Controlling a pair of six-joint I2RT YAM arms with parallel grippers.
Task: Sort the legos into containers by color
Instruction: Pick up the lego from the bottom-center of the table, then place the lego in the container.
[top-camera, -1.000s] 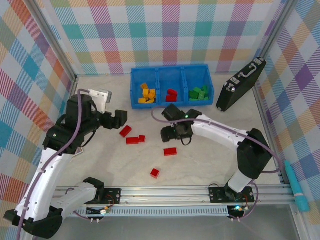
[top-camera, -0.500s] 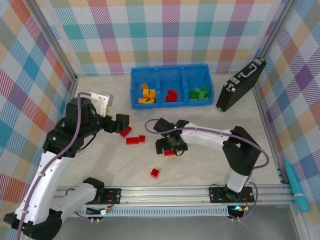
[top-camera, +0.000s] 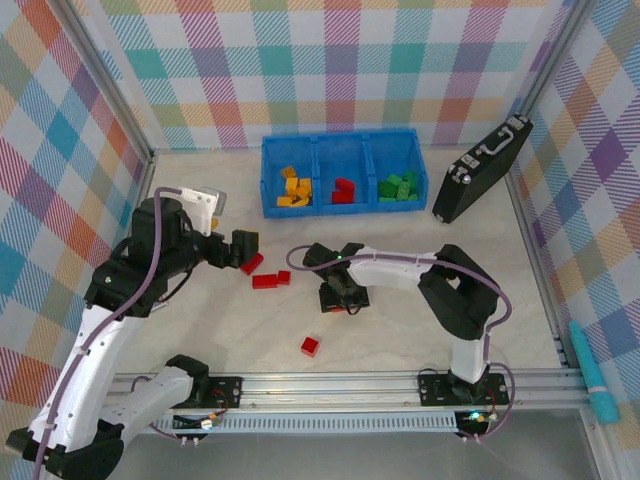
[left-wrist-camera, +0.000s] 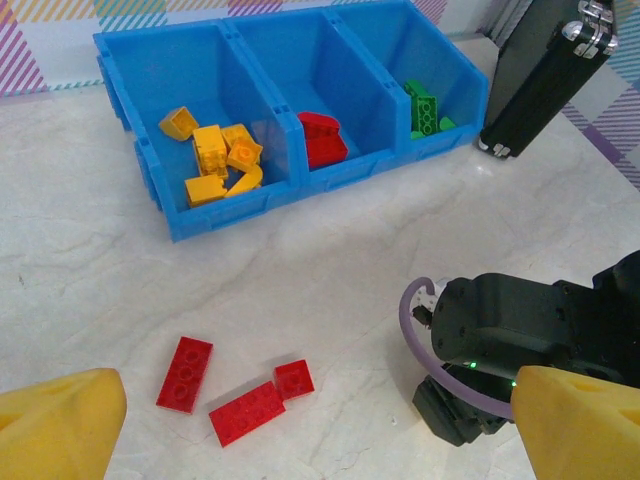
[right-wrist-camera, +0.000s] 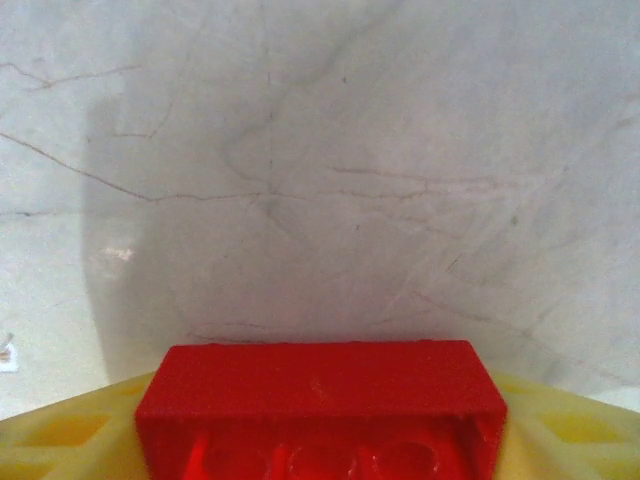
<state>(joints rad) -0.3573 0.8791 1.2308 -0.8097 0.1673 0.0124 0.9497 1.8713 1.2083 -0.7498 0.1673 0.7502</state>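
Note:
My right gripper (top-camera: 342, 297) is down on the table, shut on a red lego (right-wrist-camera: 320, 400) that fills the gap between its yellow fingers (right-wrist-camera: 60, 432). My left gripper (top-camera: 240, 248) hangs open over three loose red legos (left-wrist-camera: 184, 373) (left-wrist-camera: 246, 412) (left-wrist-camera: 294, 379). Another red lego (top-camera: 310, 346) lies nearer the front rail. The containers are three compartments of a blue bin (top-camera: 343, 212): yellow legos (left-wrist-camera: 215, 160) on the left, red legos (left-wrist-camera: 320, 140) in the middle, green legos (left-wrist-camera: 422, 105) on the right.
A black case with a handle (top-camera: 482, 168) leans at the back right, just beside the bin. The right arm's wrist (left-wrist-camera: 500, 340) sits low, right of the loose red bricks. An aluminium rail (top-camera: 340, 382) runs along the near edge.
The right gripper dropped from mid-table onto the red brick and closed on it. The left gripper shifted slightly toward the loose red bricks and stayed open.

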